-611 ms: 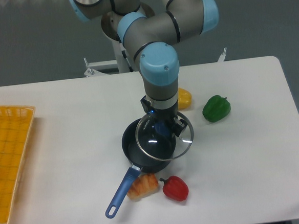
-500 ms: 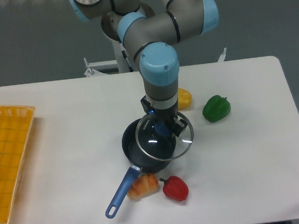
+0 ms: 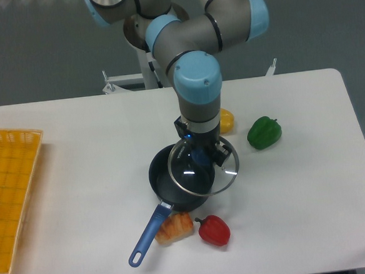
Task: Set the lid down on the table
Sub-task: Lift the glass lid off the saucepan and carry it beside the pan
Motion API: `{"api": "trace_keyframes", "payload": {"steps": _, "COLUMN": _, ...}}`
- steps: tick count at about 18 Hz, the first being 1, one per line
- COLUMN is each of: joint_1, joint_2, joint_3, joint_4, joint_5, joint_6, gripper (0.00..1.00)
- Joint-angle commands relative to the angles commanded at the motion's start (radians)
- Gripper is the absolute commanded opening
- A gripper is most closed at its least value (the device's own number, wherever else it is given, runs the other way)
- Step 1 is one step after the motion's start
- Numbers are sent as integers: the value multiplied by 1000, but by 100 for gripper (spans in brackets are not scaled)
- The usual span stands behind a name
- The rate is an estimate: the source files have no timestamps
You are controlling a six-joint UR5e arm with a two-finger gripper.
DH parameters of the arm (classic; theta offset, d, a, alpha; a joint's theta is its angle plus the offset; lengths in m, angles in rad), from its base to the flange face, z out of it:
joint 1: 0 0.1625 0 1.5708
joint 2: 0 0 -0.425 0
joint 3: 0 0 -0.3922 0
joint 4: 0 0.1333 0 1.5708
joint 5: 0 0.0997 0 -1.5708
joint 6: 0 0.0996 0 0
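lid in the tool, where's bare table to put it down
The tool holds the lid over the saucepan. Bare table lies right of the pan, below the green pepper, and also left, between pan and yellow tray. It is crowded in front, by the red pepper and bread.

tool (image 3: 200, 156) clamped on blue knob of glass lid (image 3: 203, 170), lid tilted, held over dark blue saucepan (image 3: 173, 188), offset to pan's right. pan handle points down-left. white bench (image 3: 311, 184) also carries red pepper (image 3: 214, 230) and bread piece (image 3: 174, 228) near the handle, green pepper (image 3: 263, 132) right, yellow pepper (image 3: 226, 120) behind arm. yellow mesh tray (image 3: 8, 199) at left edge.
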Motion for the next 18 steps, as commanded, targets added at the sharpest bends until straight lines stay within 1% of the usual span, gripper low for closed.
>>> {"api": "trace_keyframes", "payload": {"steps": 2, "joint_1": 25, "joint_2": 2, "joint_3": 11, "joint_4": -2, "joint_5": -5, "joint_6": 26, "gripper": 40}}
{"api": "trace_keyframes", "payload": {"steps": 5, "joint_1": 32, "joint_2": -2, "joint_3": 11, "joint_4": 3, "joint_5": 2, "joint_6": 34, "gripper": 40}}
{"api": "trace_keyframes", "payload": {"steps": 10, "joint_1": 72, "joint_2": -11, "joint_3": 12, "joint_4": 6, "joint_5": 5, "joint_6": 77, "gripper": 40}}
{"api": "trace_keyframes", "payload": {"steps": 16, "joint_1": 98, "joint_2": -41, "joint_3": 11, "joint_4": 29, "joint_5": 8, "joint_6": 104, "gripper": 40}}
{"api": "trace_keyframes", "payload": {"steps": 18, "joint_1": 104, "joint_2": -64, "joint_3": 9, "joint_4": 37, "joint_5": 11, "joint_6": 106, "gripper": 40}}
